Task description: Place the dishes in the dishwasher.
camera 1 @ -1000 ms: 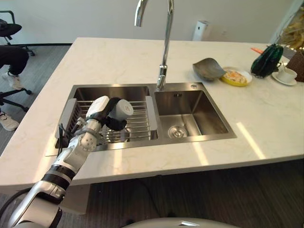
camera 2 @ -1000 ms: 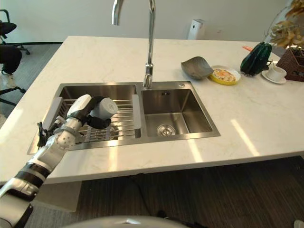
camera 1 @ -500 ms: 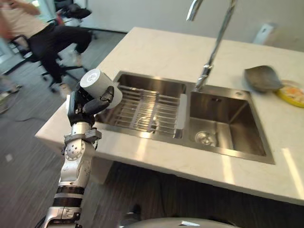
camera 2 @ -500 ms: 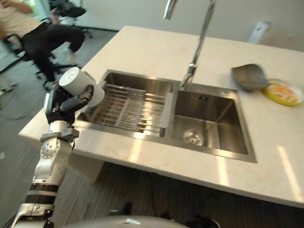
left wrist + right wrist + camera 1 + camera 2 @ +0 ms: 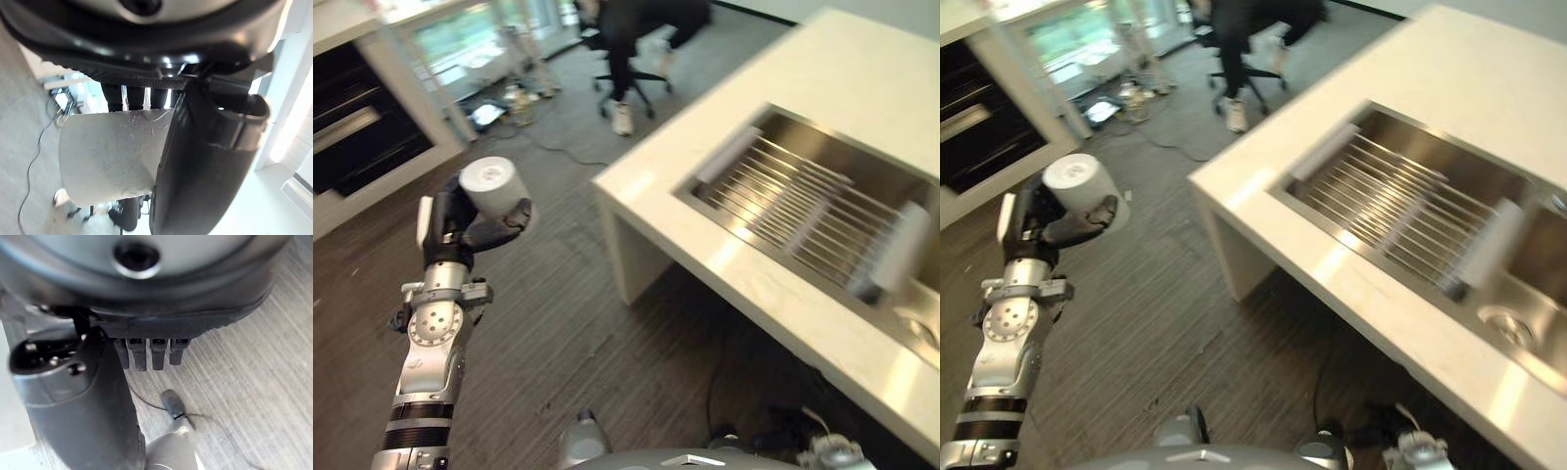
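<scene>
The left hand (image 5: pixel 450 230) is up in the air over the dark floor (image 5: pixel 548 333). Its fingers and thumb are curled tight around a white cup (image 5: pixel 494 186). The cup sits at the top of the hand, tipped a little. The desk (image 5: pixel 783 78) with its sink (image 5: pixel 822 196) is far off to the hand's right side. A wire rack (image 5: pixel 1400 196) lies in the sink. The right hand (image 5: pixel 98 396) hangs over the floor with straight fingers and holds nothing.

Motion blur, countertop (image 5: pixel 773 294) glare (daylit room)
</scene>
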Controlling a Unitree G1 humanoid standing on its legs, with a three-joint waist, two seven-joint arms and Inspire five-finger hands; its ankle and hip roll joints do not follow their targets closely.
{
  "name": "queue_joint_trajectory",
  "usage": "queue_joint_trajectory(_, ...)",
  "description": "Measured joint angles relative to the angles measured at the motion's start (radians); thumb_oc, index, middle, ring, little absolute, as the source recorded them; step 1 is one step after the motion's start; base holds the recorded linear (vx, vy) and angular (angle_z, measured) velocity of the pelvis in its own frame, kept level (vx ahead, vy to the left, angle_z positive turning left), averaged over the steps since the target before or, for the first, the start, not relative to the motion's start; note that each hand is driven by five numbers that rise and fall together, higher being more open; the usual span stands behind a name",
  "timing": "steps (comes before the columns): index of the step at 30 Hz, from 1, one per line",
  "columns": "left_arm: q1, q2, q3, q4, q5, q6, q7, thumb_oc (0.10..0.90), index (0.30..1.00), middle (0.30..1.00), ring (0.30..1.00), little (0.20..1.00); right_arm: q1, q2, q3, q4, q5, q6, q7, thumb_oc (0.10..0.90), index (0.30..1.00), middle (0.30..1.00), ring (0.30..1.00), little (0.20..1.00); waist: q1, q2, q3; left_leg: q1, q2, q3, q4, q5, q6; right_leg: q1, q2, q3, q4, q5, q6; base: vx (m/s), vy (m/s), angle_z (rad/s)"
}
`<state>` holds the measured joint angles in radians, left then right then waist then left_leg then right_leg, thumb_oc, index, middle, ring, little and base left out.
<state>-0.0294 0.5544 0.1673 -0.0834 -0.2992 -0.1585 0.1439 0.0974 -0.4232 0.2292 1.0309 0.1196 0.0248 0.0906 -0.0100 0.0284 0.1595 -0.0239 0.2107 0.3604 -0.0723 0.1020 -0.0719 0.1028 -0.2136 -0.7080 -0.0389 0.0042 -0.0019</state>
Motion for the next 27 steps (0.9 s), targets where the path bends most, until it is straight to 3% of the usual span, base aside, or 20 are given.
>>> queue_joint_trajectory(1,-0.026,-0.006,-0.001,0.0,0.024,-0.004,-0.013,0.4,0.3,0.3,0.3,0.3,0.01,0.036,-0.103,0.01,0.001,0.0,-0.001,0.8,0.9,0.9,0.9,0.9,0.027,-0.024,0.014,-0.021,0.006,0.057,0.057,-0.004,-0.01,0.024,-0.048,-0.021,0.028,0.053,0.023,-0.29,0.488,2.27)
queue_joint_trajectory(2,-0.013,-0.009,-0.006,-0.001,0.035,0.003,-0.01,0.4,0.3,0.3,0.3,0.3,0.022,0.038,-0.089,0.014,0.005,0.006,-0.021,0.8,0.9,0.9,0.9,0.9,0.024,-0.019,0.014,-0.038,0.011,0.032,0.128,-0.038,0.008,0.061,-0.078,-0.064,0.067,0.097,0.047,-0.1,0.26,1.29)
queue_joint_trajectory(3,0.02,-0.006,0.002,0.0,0.036,0.013,-0.009,0.4,0.3,0.3,0.3,0.3,0.027,0.032,-0.069,0.016,0.008,0.004,-0.026,0.8,0.9,0.9,0.9,0.9,0.028,0.004,0.016,-0.003,0.006,0.006,0.123,-0.05,0.011,0.081,-0.091,-0.079,0.109,0.092,0.077,-0.13,0.471,0.96)
queue_joint_trajectory(5,0.051,-0.015,0.017,0.003,0.061,0.02,0.008,0.4,0.3,0.3,0.3,0.3,0.014,0.025,-0.047,0.033,0.009,-0.01,-0.019,0.8,0.9,0.9,0.9,0.9,0.03,0.007,-0.003,0.023,0.012,-0.034,0.111,-0.065,0.034,0.092,-0.078,-0.09,0.066,0.074,0.106,-0.1,0.528,0.71)
queue_joint_trajectory(6,0.049,-0.017,0.026,0.009,0.085,0.01,0.022,0.4,0.3,0.3,0.3,0.3,-0.028,0.069,-0.049,0.11,0.0,-0.028,-0.063,0.8,0.9,0.9,0.9,0.9,0.061,0.0,-0.011,0.015,-0.01,-0.063,0.121,-0.074,0.044,0.072,-0.079,-0.082,0.003,0.102,0.114,-0.13,0.618,1.58)
queue_joint_trajectory(7,0.032,-0.011,-0.017,0.009,0.119,0.009,0.019,0.4,0.3,0.3,0.3,0.3,-0.083,0.142,-0.112,0.225,0.0,-0.016,-0.126,0.8,0.9,0.9,0.9,0.9,0.08,-0.061,-0.026,-0.041,-0.074,-0.106,0.199,-0.129,0.044,0.072,-0.155,-0.108,0.049,0.246,0.018,-0.07,0.442,1.64)
queue_joint_trajectory(8,0.054,-0.015,-0.048,0.007,0.123,0.007,0.021,0.4,0.3,0.3,0.3,0.3,-0.081,0.14,-0.119,0.236,0.0,-0.008,-0.133,0.8,0.9,0.9,0.9,0.9,0.091,-0.046,-0.033,-0.042,-0.079,-0.133,0.218,-0.151,0.04,0.076,-0.17,-0.096,0.077,0.237,0.02,-0.02,0.401,1.69)
queue_joint_trajectory(9,0.074,-0.016,-0.092,0.022,0.145,0.007,0.021,0.4,0.3,0.3,0.3,0.3,-0.063,0.135,-0.189,0.221,0.01,-0.016,-0.141,0.8,0.9,0.9,0.9,0.9,0.1,-0.004,-0.025,-0.06,-0.095,-0.189,0.262,-0.158,0.058,0.069,-0.193,0.025,0.168,0.233,0.005,0.11,0.252,1.5)
queue_joint_trajectory(10,0.067,-0.012,-0.147,0.039,0.155,0.009,0.027,0.4,0.3,0.3,0.3,0.3,-0.025,0.123,-0.18,0.178,0.023,-0.027,-0.153,0.8,0.9,0.9,0.9,0.9,0.077,0.026,-0.03,-0.072,-0.101,-0.274,0.264,-0.168,0.07,0.075,-0.181,0.153,0.215,0.191,0.016,0.22,0.478,2.02)
queue_joint_trajectory(11,0.063,-0.009,-0.178,0.042,0.155,0.015,0.025,0.4,0.3,0.3,0.3,0.3,-0.034,0.125,-0.195,0.18,0.054,-0.042,-0.151,0.8,0.9,0.9,0.9,0.9,0.073,0.062,-0.019,-0.06,-0.113,-0.36,0.236,-0.163,0.078,0.075,-0.096,0.442,0.152,0.044,0.127,0.23,0.446,2.1)
queue_joint_trajectory(12,0.042,-0.013,-0.204,0.051,0.155,0.016,0.033,0.4,0.3,0.3,0.3,0.3,-0.033,0.131,-0.196,0.182,0.075,-0.044,-0.148,0.8,0.9,0.9,0.9,0.9,0.06,0.08,-0.011,-0.057,-0.11,-0.415,0.231,-0.158,0.077,0.095,-0.025,0.566,0.096,-0.01,0.138,0.14,0.307,1.99)
queue_joint_trajectory(13,-0.004,-0.021,-0.249,0.068,0.155,0.013,0.039,0.4,0.3,0.3,0.3,0.3,-0.026,0.145,-0.196,0.182,0.099,-0.046,-0.145,0.8,0.9,0.9,0.9,0.9,0.052,0.098,0.001,-0.039,-0.106,-0.494,0.204,-0.143,0.066,0.112,0.064,0.677,0.009,-0.064,0.116,0.08,0.126,1.8)
queue_joint_trajectory(14,-0.045,-0.025,-0.28,0.084,0.155,0.011,0.04,0.4,0.3,0.3,0.3,0.3,-0.021,0.151,-0.183,0.181,0.125,-0.048,-0.144,0.8,0.9,0.9,0.9,0.9,0.036,0.1,0.01,-0.03,-0.103,-0.547,0.18,-0.124,0.057,0.119,0.104,0.721,-0.054,-0.075,0.097,0.11,0.117,2.34)
queue_joint_trajectory(15,-0.08,0.012,-0.307,0.069,0.155,0.001,0.034,0.4,0.3,0.3,0.3,0.3,-0.052,0.186,-0.168,0.18,0.166,-0.049,-0.141,0.8,0.9,0.9,0.9,0.9,0.022,0.008,0.016,-0.001,-0.167,-0.601,0.094,-0.067,0.042,0.029,0.099,0.732,-0.069,-0.013,0.059,0.08,0.117,2.07)
queue_joint_trajectory(16,-0.087,0.006,-0.317,0.079,0.161,-0.019,0.033,0.4,0.3,0.3,0.3,0.3,-0.067,0.187,-0.14,0.18,0.168,-0.048,-0.14,0.8,0.9,0.9,0.9,0.9,0.003,-0.008,0.028,0.002,-0.177,-0.643,0.074,-0.067,0.024,0.043,0.097,0.711,-0.047,-0.016,0.082,0.08,0.027,1.89)
queue_joint_trajectory(17,-0.09,-0.009,-0.34,0.083,0.163,-0.015,0.034,0.4,0.3,0.3,0.3,0.3,-0.056,0.183,-0.118,0.18,0.168,-0.049,-0.146,0.8,0.9,0.9,0.9,0.9,-0.003,-0.014,0.016,0.003,-0.171,-0.661,0.067,-0.053,0.025,0.049,0.101,0.677,-0.047,-0.011,0.059,-0.04,-0.05,1.13)
queue_joint_trajectory(20,-0.085,-0.022,-0.367,0.058,0.187,-0.017,0.019,0.4,0.3,0.3,0.3,0.3,-0.084,0.161,-0.09,0.159,0.167,-0.049,-0.149,0.8,0.9,0.9,0.9,0.9,0.018,-0.036,0.018,-0.013,-0.176,-0.621,0.08,-0.047,-0.007,0.109,0.122,0.578,-0.058,-0.024,0.081,0.06,-0.058,1.26)
queue_joint_trajectory(22,-0.068,-0.023,-0.366,0.051,0.186,-0.017,0.02,0.4,0.3,0.3,0.3,0.3,-0.092,0.156,-0.09,0.161,0.167,-0.052,-0.154,0.8,0.9,0.9,0.9,0.9,0.019,-0.042,0.015,0.019,-0.154,-0.63,0.044,-0.037,0.002,0.139,0.137,0.588,-0.051,-0.022,0.087,0.15,-0.057,0.84)
queue_joint_trajectory(25,-0.02,0.01,-0.322,0.052,0.174,-0.009,0.028,0.4,0.3,0.3,0.3,0.3,-0.11,0.179,-0.093,0.171,0.166,-0.057,-0.16,0.8,0.9,0.9,0.9,0.9,0.06,-0.05,0.009,0.088,-0.127,-0.636,-0.001,-0.035,0.008,0.141,0.142,0.622,0.007,-0.072,0.149,0.12,-0.044,0.08)
queue_joint_trajectory(27,-0.022,0.014,-0.281,0.051,0.171,-0.009,0.034,0.4,0.3,0.3,0.3,0.3,-0.119,0.206,-0.089,0.159,0.167,-0.061,-0.15,0.8,0.9,0.9,0.9,0.9,0.058,-0.09,-0.013,0.081,-0.15,-0.648,-0.011,-0.041,0.007,0.126,0.114,0.634,-0.073,-0.024,0.153,0.05,-0.029,0.21)
